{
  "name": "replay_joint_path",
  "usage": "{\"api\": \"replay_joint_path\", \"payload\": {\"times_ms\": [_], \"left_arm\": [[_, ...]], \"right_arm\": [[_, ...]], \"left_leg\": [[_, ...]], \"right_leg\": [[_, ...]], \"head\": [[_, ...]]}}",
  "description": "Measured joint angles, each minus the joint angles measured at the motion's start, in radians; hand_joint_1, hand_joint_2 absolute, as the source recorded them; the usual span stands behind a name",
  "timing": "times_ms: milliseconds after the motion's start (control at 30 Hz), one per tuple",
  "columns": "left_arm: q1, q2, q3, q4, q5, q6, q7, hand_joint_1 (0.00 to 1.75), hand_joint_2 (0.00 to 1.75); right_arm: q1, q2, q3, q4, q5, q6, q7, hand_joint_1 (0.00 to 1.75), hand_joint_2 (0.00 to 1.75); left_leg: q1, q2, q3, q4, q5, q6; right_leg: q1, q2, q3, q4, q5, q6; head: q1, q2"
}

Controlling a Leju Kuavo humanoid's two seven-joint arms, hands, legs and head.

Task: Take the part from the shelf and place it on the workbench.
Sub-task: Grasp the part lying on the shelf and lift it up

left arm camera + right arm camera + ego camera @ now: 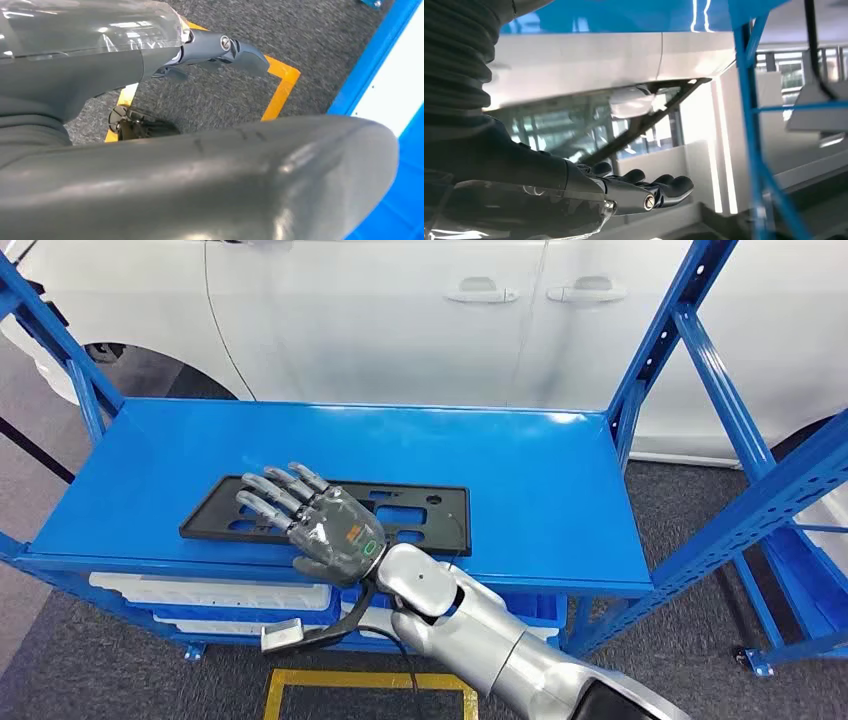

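A flat black rectangular part (425, 510) with cut-out holes lies on the blue shelf top (540, 470), near its front edge. My right hand (312, 522) reaches in from the lower right and hovers over the part's left half, back of the hand up, fingers stretched out and apart, holding nothing. In the right wrist view the same hand (644, 192) has its fingers straight with nothing in them. My left hand (220, 50) hangs over the carpeted floor, its thumb and a dark finger extended and free of any object.
A white car (400, 310) stands close behind the shelf. Blue uprights (660, 340) rise at the shelf's right and left ends. White trays (200, 592) sit on the lower level. Yellow floor tape (370, 680) marks the carpet in front.
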Motion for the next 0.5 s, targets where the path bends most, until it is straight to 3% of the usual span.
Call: {"api": "replay_joint_path", "payload": {"times_ms": [100, 200, 233, 267, 300, 400, 433, 500], "left_arm": [[0.002, 0.001, -0.002, 0.0, 0.0, 0.0, -0.001, 0.0, 0.0], [0.003, 0.001, -0.004, 0.0, 0.001, 0.0, -0.001, 0.0, 0.0], [0.004, 0.001, -0.004, 0.0, 0.001, 0.0, -0.001, 0.0, 0.0], [0.005, 0.001, -0.004, 0.0, 0.001, 0.0, -0.001, 0.0, 0.0], [0.006, 0.001, -0.004, 0.0, 0.001, 0.0, -0.001, 0.0, 0.0], [0.007, 0.001, -0.005, 0.0, 0.002, 0.0, -0.001, 0.0, 0.0], [0.007, 0.001, -0.005, 0.0, 0.002, -0.001, -0.001, 0.0, 0.0], [0.007, 0.001, -0.005, 0.0, 0.002, -0.001, -0.001, 0.0, 0.0]], "right_arm": [[-0.003, 0.02, 0.017, 0.027, 0.011, -0.004, 0.007, 0.0, 1.75], [-0.005, 0.032, 0.033, 0.061, 0.017, -0.012, 0.011, 0.0, 1.75], [-0.004, 0.033, 0.038, 0.071, 0.018, -0.013, 0.011, 0.0, 1.75], [-0.004, 0.033, 0.041, 0.08, 0.018, -0.014, 0.011, 0.0, 1.75], [-0.004, 0.034, 0.044, 0.086, 0.018, -0.014, 0.011, 0.0, 1.75], [-0.007, 0.042, 0.048, 0.095, 0.018, -0.015, 0.011, 0.0, 1.75], [-0.008, 0.045, 0.049, 0.098, 0.018, -0.015, 0.011, 0.0, 1.75], [-0.01, 0.049, 0.05, 0.103, 0.018, -0.016, 0.011, 0.0, 1.75]], "left_leg": [[0.008, 0.001, 0.006, -0.012, 0.007, 0.014], [0.008, 0.002, 0.006, -0.015, 0.009, 0.025], [0.007, 0.001, 0.006, -0.015, 0.009, 0.025], [0.007, 0.001, 0.006, -0.014, 0.009, 0.025], [0.006, 0.0, 0.007, -0.013, 0.008, 0.025], [0.003, -0.002, 0.006, -0.006, 0.002, 0.017], [0.002, -0.002, 0.005, -0.003, 0.0, 0.012], [0.0, -0.002, 0.002, -0.002, -0.002, 0.001]], "right_leg": [[0.0, -0.001, -0.014, 0.037, -0.029, 0.01], [0.0, -0.002, -0.101, 0.217, -0.116, 0.016], [0.0, -0.002, -0.128, 0.268, -0.13, 0.016], [0.0, -0.002, -0.139, 0.287, -0.125, 0.016], [0.0, -0.002, -0.13, 0.263, -0.102, 0.014], [0.003, -0.002, -0.038, 0.067, -0.01, 0.0], [0.005, -0.002, -0.018, 0.026, 0.002, -0.004], [0.01, -0.002, -0.011, 0.004, 0.003, -0.011]], "head": [[0.0, 0.0], [0.0, 0.0], [0.0, 0.0], [0.0, 0.0], [0.0, 0.0], [0.0, 0.0], [0.0, 0.0], [0.0, 0.0]]}}
